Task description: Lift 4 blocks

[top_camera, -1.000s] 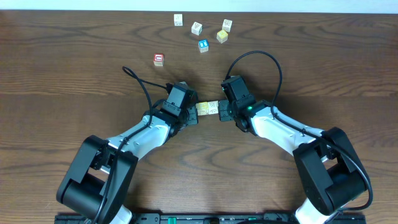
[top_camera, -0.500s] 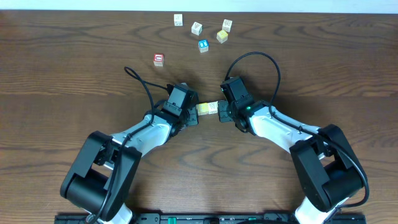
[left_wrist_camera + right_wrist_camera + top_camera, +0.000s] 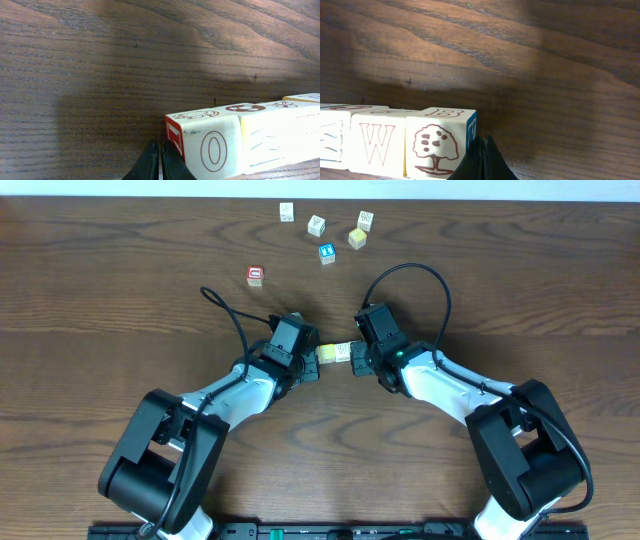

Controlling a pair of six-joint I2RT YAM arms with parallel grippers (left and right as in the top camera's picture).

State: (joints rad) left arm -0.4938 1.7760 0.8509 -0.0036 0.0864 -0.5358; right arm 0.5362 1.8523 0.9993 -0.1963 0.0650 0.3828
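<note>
A short row of pale wooden blocks point(image 3: 335, 352) lies end to end at mid-table, pinched between my two grippers. My left gripper point(image 3: 317, 359) is shut, its closed tips pressing the row's left end. The left wrist view shows those tips point(image 3: 160, 162) against the red side of a block marked O point(image 3: 210, 147). My right gripper point(image 3: 356, 359) is also shut and presses the right end. Its tips point(image 3: 482, 160) touch the blue side of a tree-printed block point(image 3: 437, 147), next to a W block point(image 3: 379, 142). I cannot tell whether the row rests on the table.
Loose cubes lie at the far edge: white ones point(image 3: 287, 212), point(image 3: 316, 225), point(image 3: 365, 220), a pale yellow one point(image 3: 357, 238), a blue-faced one point(image 3: 327, 253) and a red-faced one point(image 3: 255, 275). Black cables loop over both arms.
The left arm's rear links have shifted slightly. The row stays pinched between the two shut grippers in the same place.
</note>
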